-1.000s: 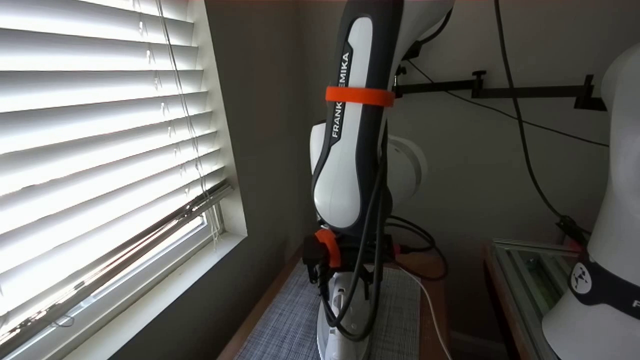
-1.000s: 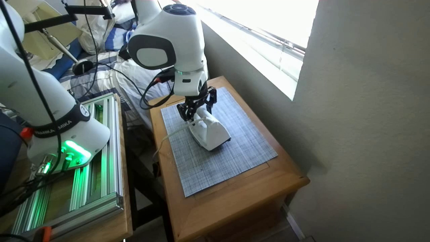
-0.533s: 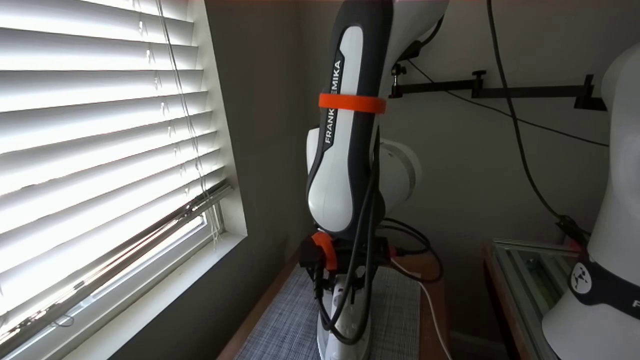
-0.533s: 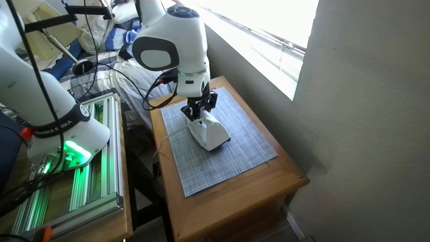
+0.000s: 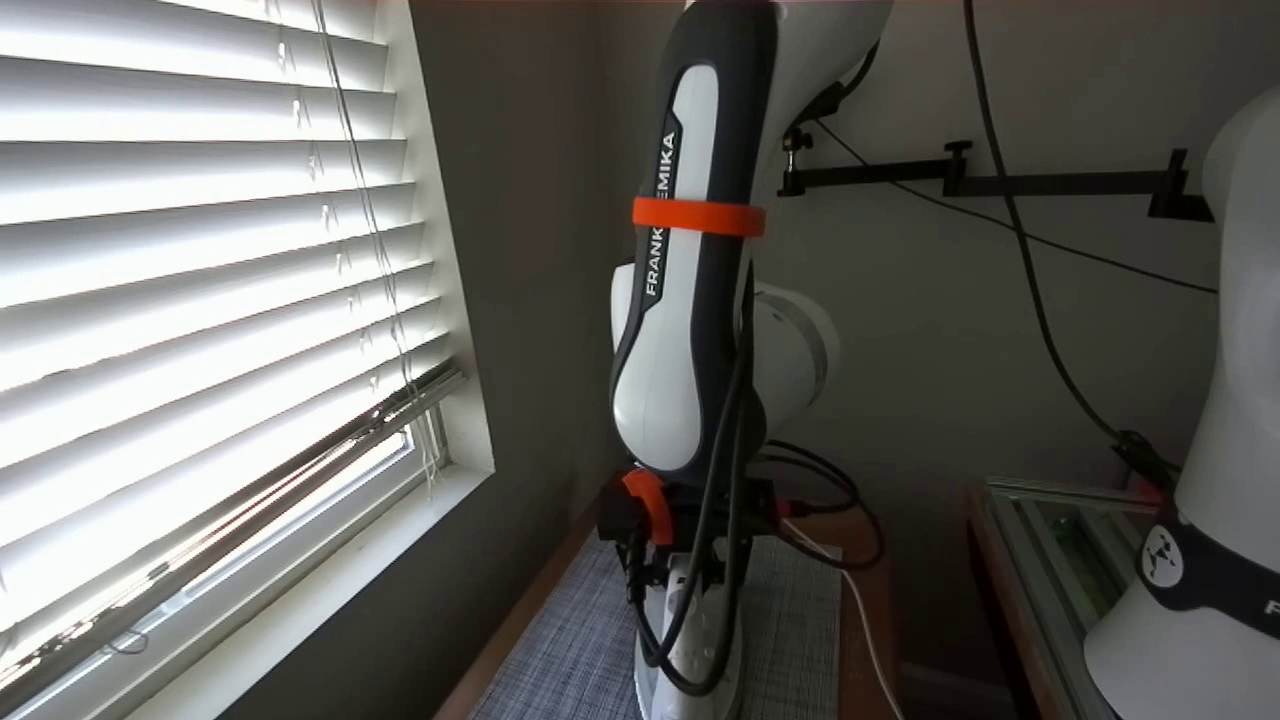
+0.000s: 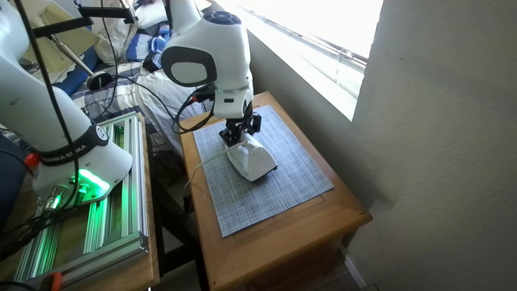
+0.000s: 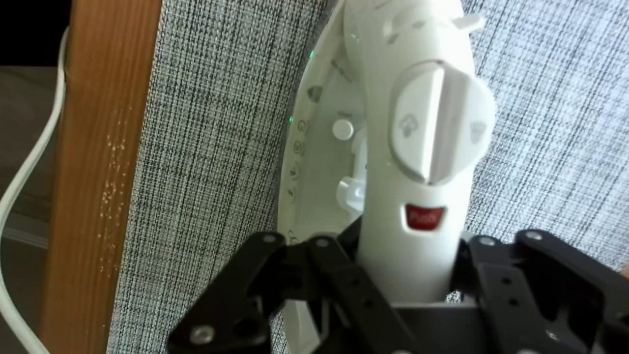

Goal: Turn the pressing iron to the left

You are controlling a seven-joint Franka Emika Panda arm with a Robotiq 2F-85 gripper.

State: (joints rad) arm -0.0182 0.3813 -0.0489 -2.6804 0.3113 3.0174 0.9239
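Note:
The white pressing iron [image 6: 256, 163] rests flat on a grey woven mat [image 6: 278, 202], its heel facing the near side in this exterior view. My gripper [image 6: 241, 132] is over the arched handle, pointing down. In the wrist view the gripper [image 7: 407, 250] is shut on the handle, with a black finger [image 7: 346, 241] against one side and its opposite against the other. The dial [image 7: 442, 123] and red button [image 7: 424, 217] lie just ahead of the jaws. Cables and the arm partly cover the pressing iron [image 5: 700, 635] in an exterior view.
The mat lies on a wooden table [image 6: 311, 230] beside a wall and a window with blinds [image 5: 200, 250]. A thin white cord [image 6: 210, 159] runs from the iron over the table edge. A second robot arm [image 6: 80, 133] stands on an aluminium frame [image 6: 135, 194].
My gripper has come down a little over the handle, and its fingers have closed in against it. The iron has stayed in place.

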